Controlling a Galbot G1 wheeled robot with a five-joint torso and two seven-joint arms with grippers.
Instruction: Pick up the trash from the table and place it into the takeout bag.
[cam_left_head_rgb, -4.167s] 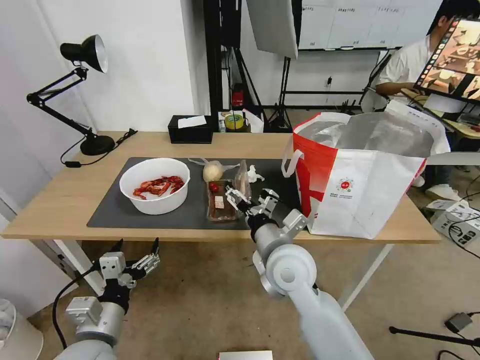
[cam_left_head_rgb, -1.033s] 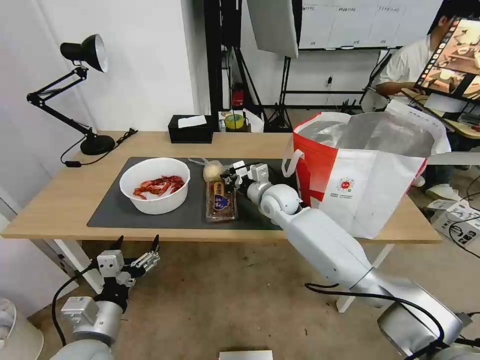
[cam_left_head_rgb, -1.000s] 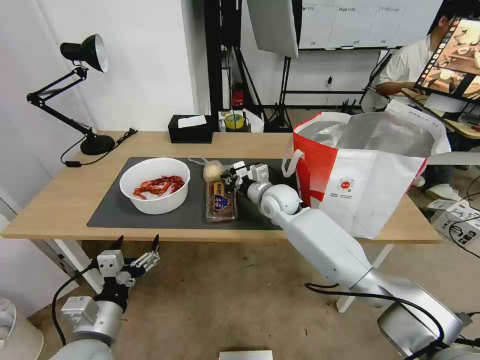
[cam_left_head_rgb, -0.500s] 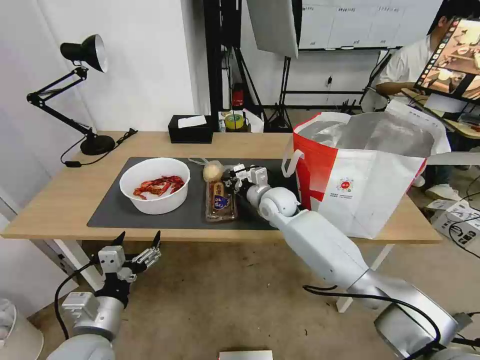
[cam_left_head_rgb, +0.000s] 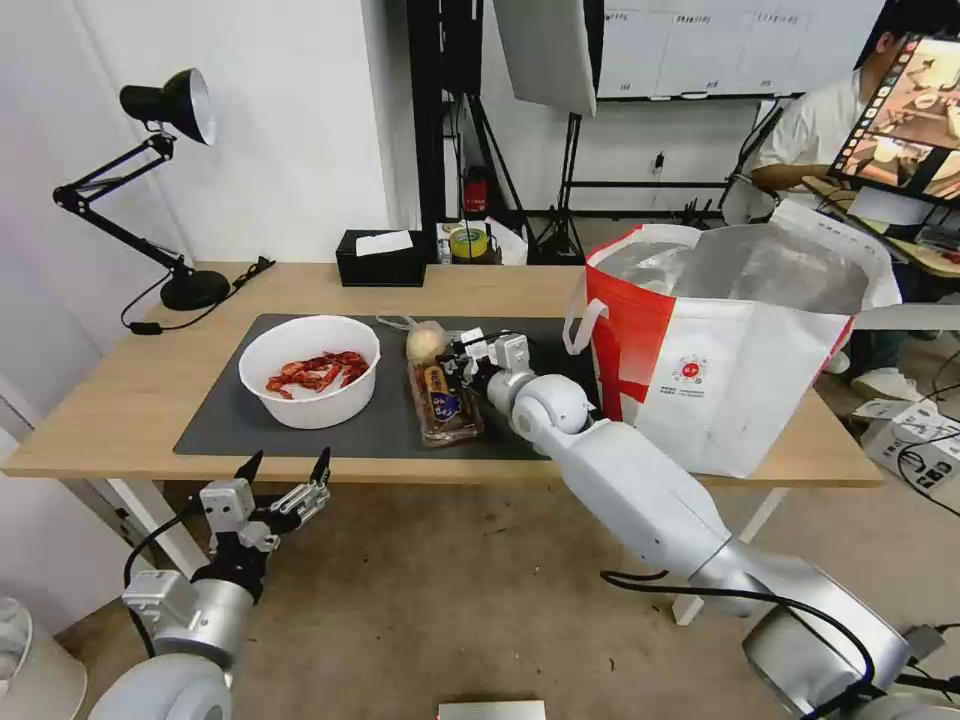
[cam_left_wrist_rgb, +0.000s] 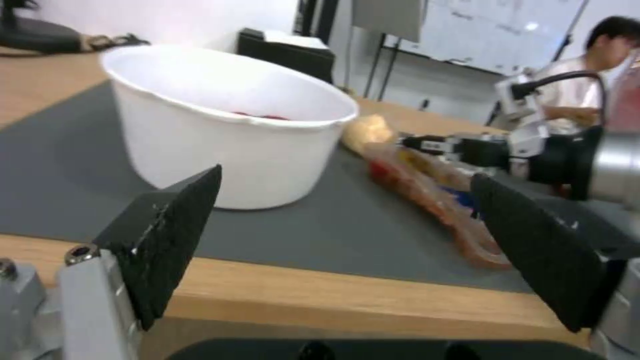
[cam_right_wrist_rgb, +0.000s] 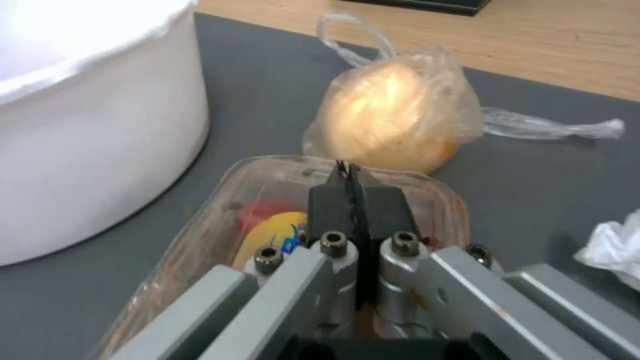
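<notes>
White wall (cam_left_head_rgb: 290, 120) behind; black desk lamp (cam_left_head_rgb: 165, 105) (angled); beige floor (cam_left_head_rgb: 420, 600); whiteboard (cam_left_head_rgb: 720, 45).

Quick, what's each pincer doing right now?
Left pincer: open, holding nothing, in front of the table edge.
Right pincer: shut on the clear plastic tray rim.

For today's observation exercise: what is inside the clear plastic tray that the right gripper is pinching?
Through the clear plastic tray, something red and a yellow piece with blue print show. The right gripper, shut on the tray's far rim, covers the rest on that side, so that part cannot be told.
</notes>
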